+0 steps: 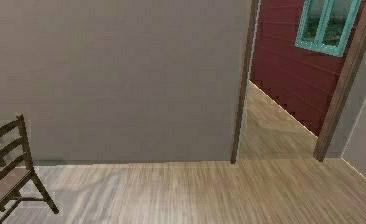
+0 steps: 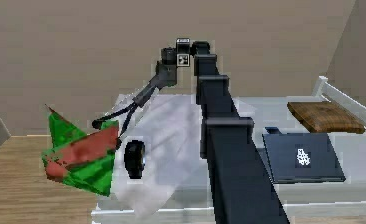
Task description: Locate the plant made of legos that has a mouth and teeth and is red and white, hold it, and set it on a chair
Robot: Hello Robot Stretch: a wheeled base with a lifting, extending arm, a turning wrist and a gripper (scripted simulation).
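A blocky green thing with red patches [image 2: 81, 155] hangs tilted at the far end of my gripper [image 2: 117, 124], off the left edge of a white bed [image 2: 176, 130]. It looks clear of the bed and the floor, so the gripper holds it. The dark arm [image 2: 226, 130] rises from the bottom edge over the bed. A brown wooden chair [image 1: 11, 165] stands at the forward view's lower left, against a grey wall.
On the bed lie a small black thing [image 2: 136, 160], a dark flat thing [image 2: 303, 160] and a brown cushion [image 2: 326, 115]. The forward view has a grey wall [image 1: 121, 80], wood floor [image 1: 191, 195] and a doorway [image 1: 291, 100] at the right with a red wall and teal window beyond.
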